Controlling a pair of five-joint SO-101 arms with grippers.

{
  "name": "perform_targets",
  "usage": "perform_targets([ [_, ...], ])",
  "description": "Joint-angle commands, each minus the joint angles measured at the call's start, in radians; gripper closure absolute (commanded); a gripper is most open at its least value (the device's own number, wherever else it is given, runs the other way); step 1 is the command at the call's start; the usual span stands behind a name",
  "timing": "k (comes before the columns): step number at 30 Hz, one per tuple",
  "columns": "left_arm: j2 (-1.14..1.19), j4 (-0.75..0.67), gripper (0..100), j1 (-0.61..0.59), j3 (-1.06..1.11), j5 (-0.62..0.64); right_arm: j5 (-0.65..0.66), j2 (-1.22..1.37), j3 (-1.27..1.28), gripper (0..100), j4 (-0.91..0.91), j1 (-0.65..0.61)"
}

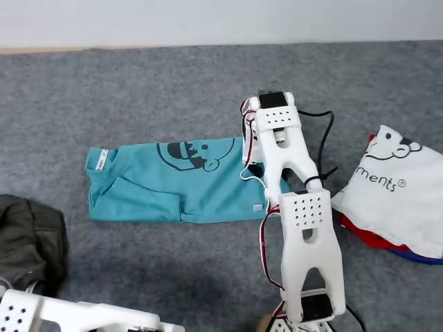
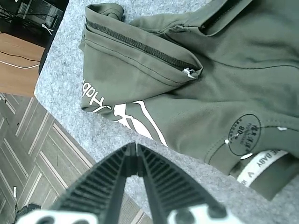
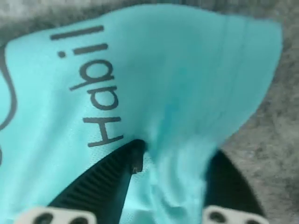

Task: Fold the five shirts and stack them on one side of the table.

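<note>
One fold in hand: your right gripper (image 3: pixel 177 156) pinches the teal shirt (image 1: pixel 173 187) at its hem, left gripper (image 2: pixel 136 151) closed empty; next, likely carry hem to collar.

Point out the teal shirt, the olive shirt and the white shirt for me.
teal shirt (image 1: pixel 173 187), high view, middle of its body.
olive shirt (image 2: pixel 233 88), left wrist view, plain fabric near the neck label.
white shirt (image 1: pixel 398 207), high view, bare cloth under its print.

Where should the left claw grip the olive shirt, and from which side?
Probably the stitched flap's loose corner on the olive shirt, coming from the table edge side where the shut left claw sits: that corner lies atop the flat body, free to pinch.
</note>
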Motion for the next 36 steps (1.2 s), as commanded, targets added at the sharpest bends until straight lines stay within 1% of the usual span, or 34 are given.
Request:
perform_targets([
  [1, -0.011, -0.015, 99, 0.005, -0.039, -0.014, 0.132, -0.001, -0.005, 98.9, 0.041, -0.021],
  [3, -0.011, -0.015, 99, 0.005, -0.039, -0.014, 0.184, -0.001, -0.005, 99.1, 0.041, -0.002],
  [5, -0.011, -0.015, 99, 0.005, -0.039, -0.014, 0.203, -0.015, -0.005, 98.7, 0.041, 0.035],
  [7, -0.011, -0.015, 99, 0.005, -0.039, -0.014, 0.216, -0.053, -0.003, 98.8, 0.041, 0.090],
  [14, -0.011, -0.015, 99, 0.005, -0.039, -0.014, 0.385, -0.211, -0.003, 98.9, 0.041, 0.285],
  [18, -0.011, -0.012, 99, 0.028, -0.038, -0.014, 0.456, -0.257, 0.002, 98.9, 0.042, 0.303],
  [21, -0.011, 0.012, 99, 0.057, -0.039, -0.012, 0.477, -0.280, 0.003, 98.9, 0.044, 0.249],
  [24, -0.011, 0.043, 99, 0.084, -0.039, -0.011, 0.479, -0.309, 0.003, 98.9, 0.044, 0.162],
  [36, -0.011, 0.048, 99, 0.095, -0.039, -0.009, 0.471, -0.415, 0.002, 98.9, 0.039, -0.262],
])
